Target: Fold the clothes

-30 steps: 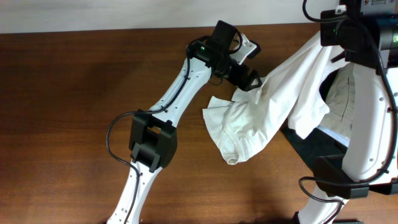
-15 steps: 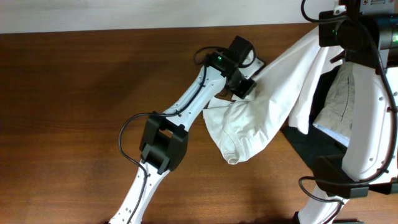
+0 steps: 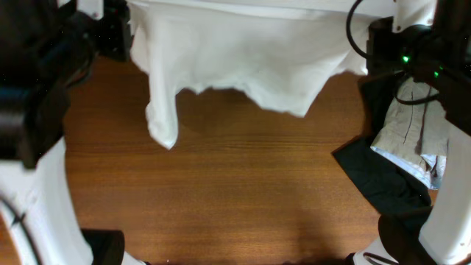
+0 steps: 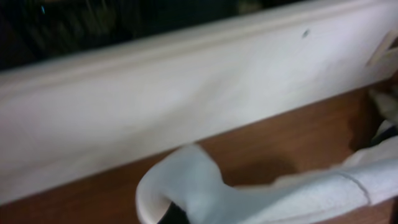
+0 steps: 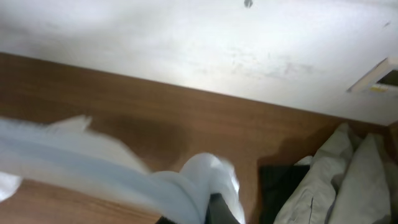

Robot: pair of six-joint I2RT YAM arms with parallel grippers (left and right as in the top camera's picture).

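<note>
The white T-shirt (image 3: 243, 51) hangs spread out in the air between my two arms, close under the overhead camera, with one sleeve (image 3: 162, 118) drooping at the left. My left gripper (image 3: 125, 33) is shut on the shirt's left upper edge. In the left wrist view the bunched cloth (image 4: 205, 193) wraps over the left gripper (image 4: 180, 214). My right gripper (image 3: 372, 44) is shut on the shirt's right upper edge. The right wrist view shows the cloth (image 5: 205, 180) folded over the right gripper (image 5: 208, 211). No print shows on the shirt.
The brown table (image 3: 243, 191) lies below the shirt. At the right edge sits a pile of clothes: a beige-grey garment (image 3: 408, 129) on a black one (image 3: 375, 180), seen again as beige-grey (image 5: 348, 180) and black (image 5: 280, 186). A white wall (image 4: 186, 93) runs behind the table.
The left gripper has shut on the shirt and swung far to the left. Both arms have raised the shirt off the table and pulled it wide between them.
</note>
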